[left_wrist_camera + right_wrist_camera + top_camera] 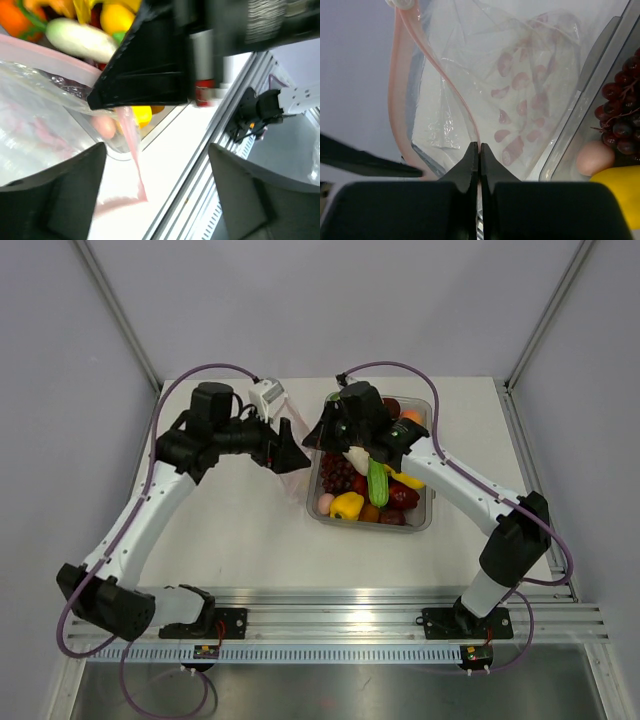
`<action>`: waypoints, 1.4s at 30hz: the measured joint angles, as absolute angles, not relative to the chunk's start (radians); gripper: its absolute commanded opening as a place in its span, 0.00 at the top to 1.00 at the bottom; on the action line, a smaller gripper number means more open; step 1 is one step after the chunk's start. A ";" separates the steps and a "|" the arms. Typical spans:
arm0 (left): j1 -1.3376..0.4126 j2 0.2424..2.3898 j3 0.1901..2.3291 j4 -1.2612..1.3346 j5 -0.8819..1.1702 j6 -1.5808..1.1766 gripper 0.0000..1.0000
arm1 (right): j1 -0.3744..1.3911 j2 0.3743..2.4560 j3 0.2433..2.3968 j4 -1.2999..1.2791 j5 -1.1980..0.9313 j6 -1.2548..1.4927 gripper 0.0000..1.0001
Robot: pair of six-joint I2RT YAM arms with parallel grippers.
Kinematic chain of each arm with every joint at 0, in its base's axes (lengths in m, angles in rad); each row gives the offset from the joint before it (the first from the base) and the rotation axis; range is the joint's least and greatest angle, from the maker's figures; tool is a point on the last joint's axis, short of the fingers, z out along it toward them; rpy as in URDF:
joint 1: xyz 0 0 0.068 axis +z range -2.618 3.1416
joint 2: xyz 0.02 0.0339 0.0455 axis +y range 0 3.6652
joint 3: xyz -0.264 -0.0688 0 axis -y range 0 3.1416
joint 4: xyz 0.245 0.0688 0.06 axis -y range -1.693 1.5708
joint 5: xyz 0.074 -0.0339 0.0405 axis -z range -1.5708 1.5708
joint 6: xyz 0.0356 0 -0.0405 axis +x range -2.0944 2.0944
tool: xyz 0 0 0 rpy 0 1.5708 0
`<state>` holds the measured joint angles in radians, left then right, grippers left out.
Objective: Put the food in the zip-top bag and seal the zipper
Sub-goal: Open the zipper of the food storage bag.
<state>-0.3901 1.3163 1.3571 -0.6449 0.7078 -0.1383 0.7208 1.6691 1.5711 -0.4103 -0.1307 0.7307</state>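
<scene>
The clear zip-top bag hangs between my two grippers, just left of the tray. My right gripper is shut on the bag's mouth edge at the pinkish-red zipper; the mouth gapes open and the bag shows pink printed shapes. In the top view the right gripper is at the tray's left edge. My left gripper is wide open and empty, with the zipper hanging between its fingers without touching them; in the top view it sits beside the bag. The food lies in the tray.
The grey translucent tray stands at right of centre, holding grapes, a pink round piece, a yellow pepper and a white piece. A white block sits behind the left gripper. A metal rail runs along the near edge.
</scene>
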 measured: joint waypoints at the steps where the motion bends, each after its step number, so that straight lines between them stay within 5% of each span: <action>1: -0.390 1.295 1.381 -0.667 0.693 -0.136 0.08 | 0.720 1.669 1.568 -0.410 -0.124 0.731 1.00; 4: -0.389 1.224 1.461 -0.712 0.629 -0.124 0.13 | 0.720 1.669 1.565 -0.406 -0.120 0.735 1.00; 7: -0.384 1.150 1.490 -0.717 0.501 -0.155 0.50 | 0.720 1.669 1.561 -0.387 -0.117 0.741 1.00; 8: -0.381 1.134 1.490 -0.719 0.455 -0.167 0.69 | 0.720 1.669 1.560 -0.385 -0.116 0.743 1.00; 10: -0.360 1.118 1.490 -0.735 0.314 -0.218 0.72 | 0.720 1.669 1.556 -0.382 -0.116 0.746 1.00; 12: -0.332 1.115 1.486 -0.759 0.199 -0.253 0.48 | 0.720 1.667 1.551 -0.378 -0.116 0.749 1.00; 14: -0.316 1.117 1.454 -0.766 0.127 -0.291 0.10 | 0.720 1.660 1.540 -0.376 -0.115 0.750 1.00; 16: -0.314 1.114 1.394 -0.763 0.102 -0.341 0.06 | 0.720 1.654 1.533 -0.374 -0.115 0.750 1.00; 19: -0.314 1.122 1.320 -0.760 0.089 -0.405 0.11 | 0.720 1.651 1.532 -0.366 -0.115 0.753 1.00; 22: -0.314 1.128 1.250 -0.730 0.091 -0.449 0.31 | 0.720 1.650 1.531 -0.363 -0.116 0.754 1.00; 25: -0.314 1.134 1.192 -0.697 0.099 -0.495 0.39 | 0.720 1.649 1.526 -0.363 -0.116 0.754 1.00; 32: -0.314 1.161 1.168 -0.614 0.111 -0.550 0.41 | 0.720 1.645 1.517 -0.363 -0.117 0.756 1.00; 39: -0.314 1.209 1.168 -0.553 0.131 -0.580 0.97 | 0.720 1.646 1.517 -0.363 -0.123 0.761 1.00; 42: -0.315 1.232 1.180 -0.579 0.114 -0.564 1.00 | 0.720 1.645 1.517 -0.363 -0.125 0.761 1.00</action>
<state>-0.3145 1.2320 1.1801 -0.5789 0.1143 -0.5640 0.7200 1.6455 1.5173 -0.3634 -0.1246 0.7609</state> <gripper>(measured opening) 0.016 0.018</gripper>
